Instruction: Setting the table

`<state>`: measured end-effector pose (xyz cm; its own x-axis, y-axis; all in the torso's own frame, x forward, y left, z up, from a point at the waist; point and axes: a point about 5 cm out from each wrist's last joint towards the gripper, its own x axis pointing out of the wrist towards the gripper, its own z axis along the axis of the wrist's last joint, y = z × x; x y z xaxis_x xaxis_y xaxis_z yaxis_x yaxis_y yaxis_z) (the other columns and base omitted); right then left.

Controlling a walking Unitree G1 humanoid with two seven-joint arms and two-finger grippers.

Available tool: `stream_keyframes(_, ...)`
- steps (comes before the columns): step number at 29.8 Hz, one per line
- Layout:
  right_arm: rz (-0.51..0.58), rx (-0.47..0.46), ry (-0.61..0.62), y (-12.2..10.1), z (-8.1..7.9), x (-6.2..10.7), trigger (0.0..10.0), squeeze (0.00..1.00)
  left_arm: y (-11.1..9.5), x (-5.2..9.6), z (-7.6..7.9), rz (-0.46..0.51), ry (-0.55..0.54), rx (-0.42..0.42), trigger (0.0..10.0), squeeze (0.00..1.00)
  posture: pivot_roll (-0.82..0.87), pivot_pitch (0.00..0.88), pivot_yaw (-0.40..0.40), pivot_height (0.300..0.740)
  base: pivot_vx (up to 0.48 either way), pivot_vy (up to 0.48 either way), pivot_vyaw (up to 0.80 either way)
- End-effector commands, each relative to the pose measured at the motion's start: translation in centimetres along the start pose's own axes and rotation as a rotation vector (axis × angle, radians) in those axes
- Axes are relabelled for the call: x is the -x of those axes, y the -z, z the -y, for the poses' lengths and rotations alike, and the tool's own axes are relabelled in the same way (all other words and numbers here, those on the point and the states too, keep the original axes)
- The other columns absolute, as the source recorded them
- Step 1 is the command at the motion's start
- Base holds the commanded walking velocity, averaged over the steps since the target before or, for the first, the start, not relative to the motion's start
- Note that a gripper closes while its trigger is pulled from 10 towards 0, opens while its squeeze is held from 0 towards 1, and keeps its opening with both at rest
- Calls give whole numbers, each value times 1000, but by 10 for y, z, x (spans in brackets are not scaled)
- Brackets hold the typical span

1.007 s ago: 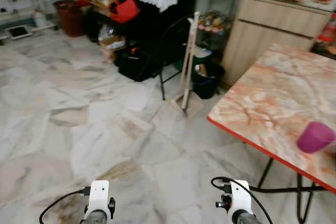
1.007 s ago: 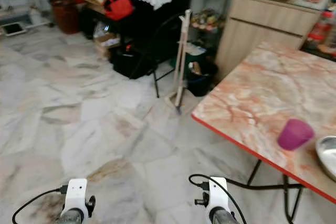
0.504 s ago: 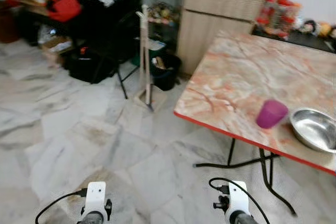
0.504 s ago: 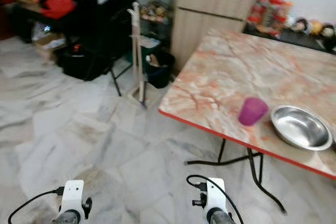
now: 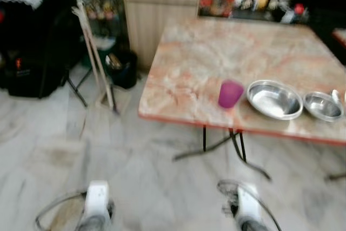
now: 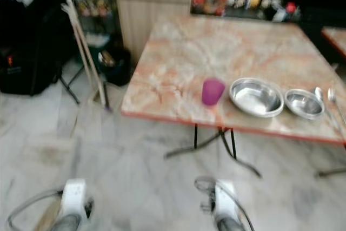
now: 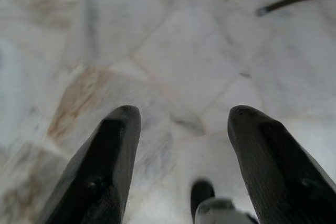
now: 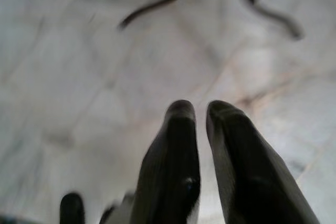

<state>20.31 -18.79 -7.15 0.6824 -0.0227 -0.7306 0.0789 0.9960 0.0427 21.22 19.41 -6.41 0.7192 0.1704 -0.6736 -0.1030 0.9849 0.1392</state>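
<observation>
Marble table (image 5: 189,58) with purple cup (image 5: 230,93)

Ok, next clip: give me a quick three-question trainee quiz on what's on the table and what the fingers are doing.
1. True or false: the purple cup stands between the two metal bowls.
2. Which arm's fingers are spread apart over the floor? A) left B) right C) both
3. Fill in: the cutlery lies beside the ______ bowl.

Key
1. False. The cup stands on the marble table to the robot's left of the large bowl; the small bowl comes next on the right.
2. A. The left gripper is spread; the right gripper has its fingers nearly together. Both hang over the tiled floor.
3. small
</observation>
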Motion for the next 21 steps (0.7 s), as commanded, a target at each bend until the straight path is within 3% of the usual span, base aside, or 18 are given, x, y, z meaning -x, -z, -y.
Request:
stream_keyframes(1, -17, -16, -10, 6, -5, 1, 10000, 0, 6, 1, -7, -19, -8, -26, 10000, 0, 48, 0, -37, 740, 0, 0, -800)
stream_keyframes(4, -16, -18, -14, 7, -7, 1, 10000, 0, 7, 2, -6, -20, -1, -30, 10000, 0, 50, 0, -35, 740, 0, 0, -800)
stream_keyframes(21, -3, -68, 11, 8, -10, 1, 10000, 0, -5, -2, 3, -1, 53, -66, 10000, 0, 37, 0, 5, 740, 0, 0, 0)
